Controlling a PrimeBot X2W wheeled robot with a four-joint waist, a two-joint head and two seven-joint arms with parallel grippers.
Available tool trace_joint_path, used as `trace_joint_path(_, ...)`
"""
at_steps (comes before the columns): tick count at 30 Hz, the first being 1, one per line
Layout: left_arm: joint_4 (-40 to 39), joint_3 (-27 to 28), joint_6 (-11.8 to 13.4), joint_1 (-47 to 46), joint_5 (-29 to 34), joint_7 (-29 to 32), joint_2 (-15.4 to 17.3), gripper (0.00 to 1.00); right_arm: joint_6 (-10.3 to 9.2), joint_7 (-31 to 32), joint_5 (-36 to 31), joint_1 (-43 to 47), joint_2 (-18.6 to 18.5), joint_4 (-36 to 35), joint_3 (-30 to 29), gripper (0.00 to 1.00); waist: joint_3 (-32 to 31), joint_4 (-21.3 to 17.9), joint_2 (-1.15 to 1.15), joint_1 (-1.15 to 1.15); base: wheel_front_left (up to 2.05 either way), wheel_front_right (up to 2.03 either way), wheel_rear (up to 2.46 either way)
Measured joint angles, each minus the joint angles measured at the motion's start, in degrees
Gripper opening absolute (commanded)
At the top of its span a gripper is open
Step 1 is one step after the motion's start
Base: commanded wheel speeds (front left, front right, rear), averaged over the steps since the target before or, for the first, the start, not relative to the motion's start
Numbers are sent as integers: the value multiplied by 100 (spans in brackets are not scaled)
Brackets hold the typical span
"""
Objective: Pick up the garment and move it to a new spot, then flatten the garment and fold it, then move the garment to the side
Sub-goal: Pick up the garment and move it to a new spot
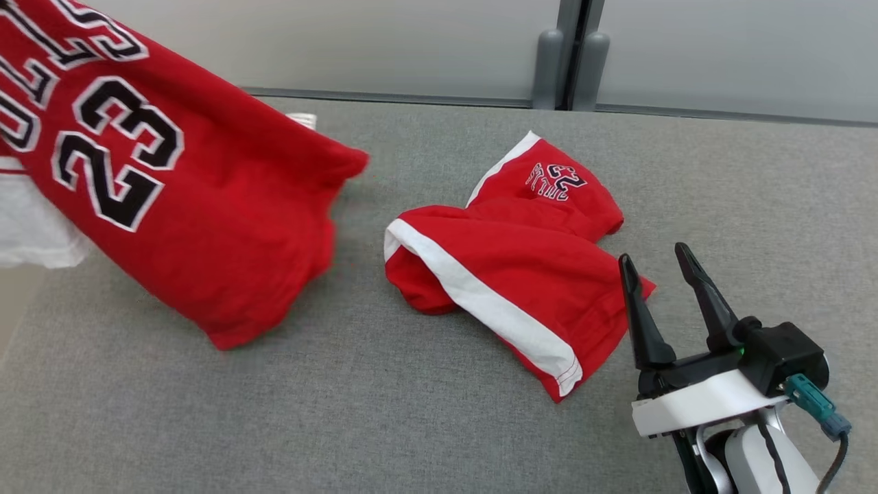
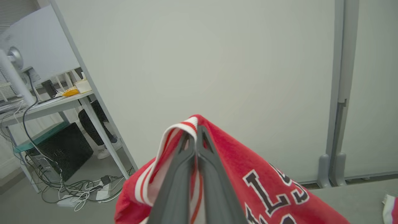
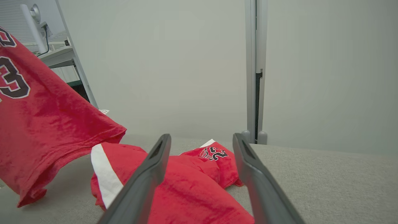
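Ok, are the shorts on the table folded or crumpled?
Crumpled: the shorts lie bunched on the table, one leg flopped over the other, white stripe bent.

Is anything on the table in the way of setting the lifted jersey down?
Yes: crumpled red shorts lie on the table just right of the jersey hanging from the shut left gripper; the open right gripper hovers at their right edge.

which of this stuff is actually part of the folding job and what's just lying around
Part of the job:
- red jersey, hanging from the left gripper, which is shut on its striped trim
- right gripper, open and empty
- grey table

Just lying about:
- red shorts, crumpled on the table
- desk and cables beyond
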Motion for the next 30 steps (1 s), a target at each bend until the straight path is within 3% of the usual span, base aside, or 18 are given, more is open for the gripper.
trace_joint_path(6,608,614,19,-121,-204,-519,360,0,0,0,-47,-124,-102,-49,10,100,333,133,0,0,0,0,0)
trace_joint_path(9,789,569,-57,-101,-278,-480,344,0,0,0,-51,-218,-121,-59,12,100,481,178,0,0,0,0,0)
trace_joint_path(13,1055,352,-177,205,-402,-452,-3,0,0,0,-55,-272,-122,-65,27,100,652,214,0,0,0,0,0)
trace_joint_path(25,3041,-367,-813,818,-719,-537,-1354,0,0,0,-25,-484,-105,0,116,100,762,-86,0,0,0,0,0)
trace_joint_path(26,3184,-383,-849,832,-784,-461,-1412,37,0,0,-9,-483,-101,12,118,100,742,-112,0,0,0,0,0)
trace_joint_path(27,3310,-410,-881,839,-793,-430,-1445,100,0,0,8,-479,-94,22,109,100,720,-135,0,0,0,0,0)
trace_joint_path(30,3571,-492,-947,790,-782,-314,-1389,100,0,0,14,-462,-79,63,93,100,623,-182,0,0,0,0,0)
